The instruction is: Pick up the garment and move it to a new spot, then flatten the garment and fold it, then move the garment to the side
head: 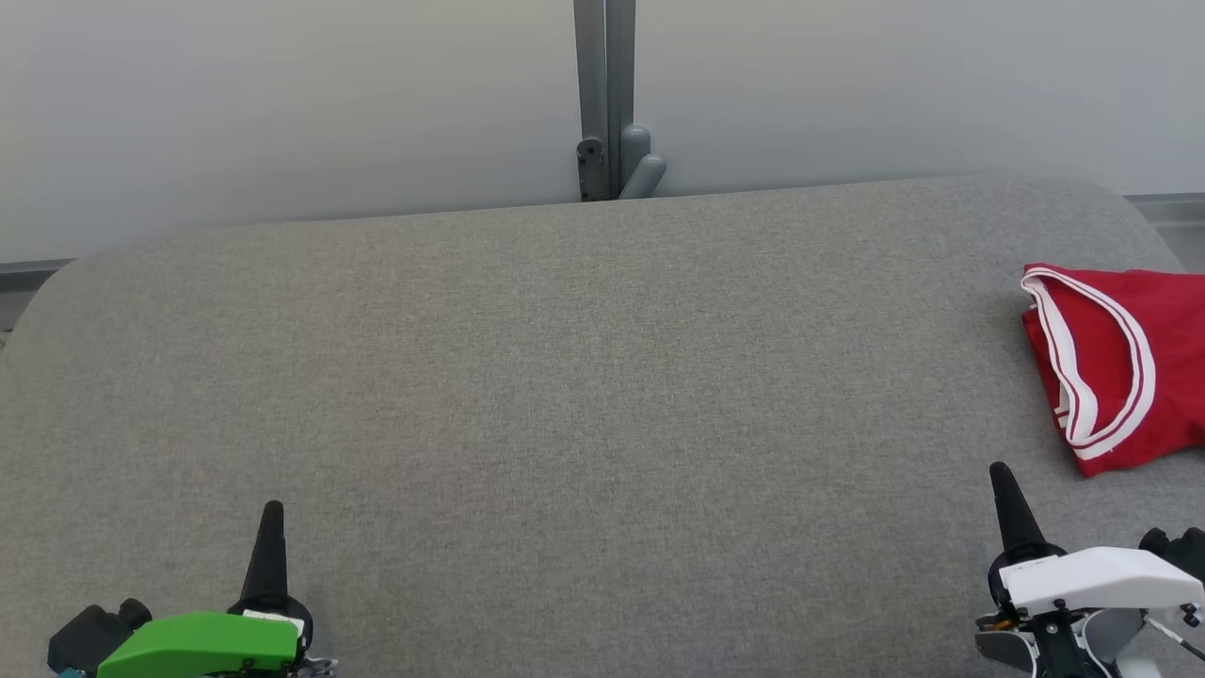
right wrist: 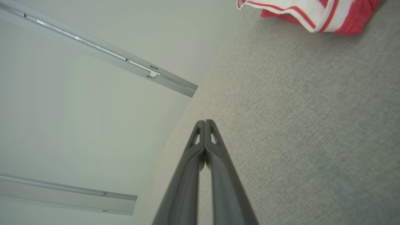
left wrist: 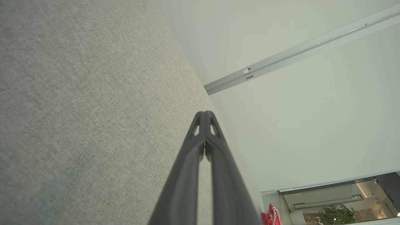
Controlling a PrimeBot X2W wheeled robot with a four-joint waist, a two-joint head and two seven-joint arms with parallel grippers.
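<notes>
A red garment (head: 1120, 363) with white striped trim lies folded at the far right edge of the grey fabric table (head: 565, 395); part of it runs out of the head view. The same garment (right wrist: 312, 11) lies at the top of the right wrist view, and a sliver of the garment (left wrist: 270, 217) peeks in at the bottom of the left wrist view. My right gripper (head: 1000, 471) is shut and empty, a short way in front of the garment. My left gripper (head: 272, 508) sits at the near left, shut, with nothing in it. Fingertips meet in both wrist views, at left gripper (left wrist: 205, 113) and right gripper (right wrist: 205, 122).
Behind the table stands a pale wall with a grey upright post (head: 605, 94) at the middle. The table's rear corners are rounded. A potted plant (left wrist: 339, 215) shows far off past the table's end.
</notes>
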